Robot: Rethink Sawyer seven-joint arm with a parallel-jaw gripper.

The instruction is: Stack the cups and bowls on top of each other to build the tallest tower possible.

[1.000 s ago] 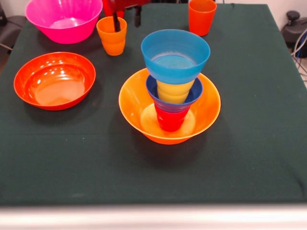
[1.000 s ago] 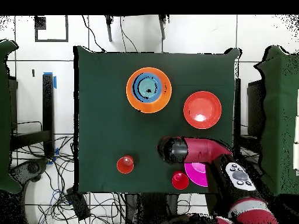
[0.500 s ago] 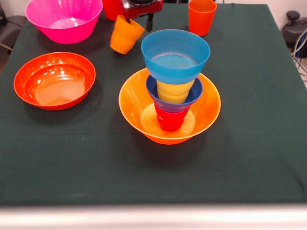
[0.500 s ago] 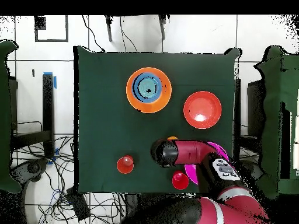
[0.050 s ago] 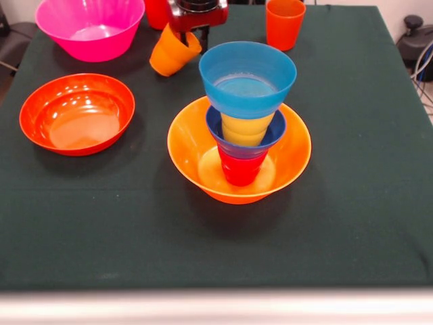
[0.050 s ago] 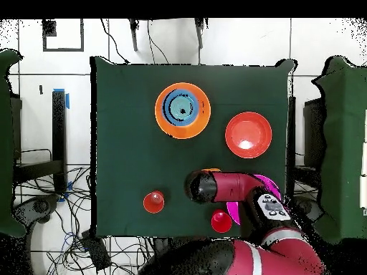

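Orange cup [image 5: 172, 54], tilted, clamped in the tool [image 5: 196, 30].

The light is bright and even and seems to come from above. The shiny orange-red plastic bowl [image 5: 76, 113] has white glare spots inside it. The big yellow-orange bowl [image 5: 291, 159] casts a soft shadow on the dark green table cloth [image 5: 352, 203]. The front view looks clear.
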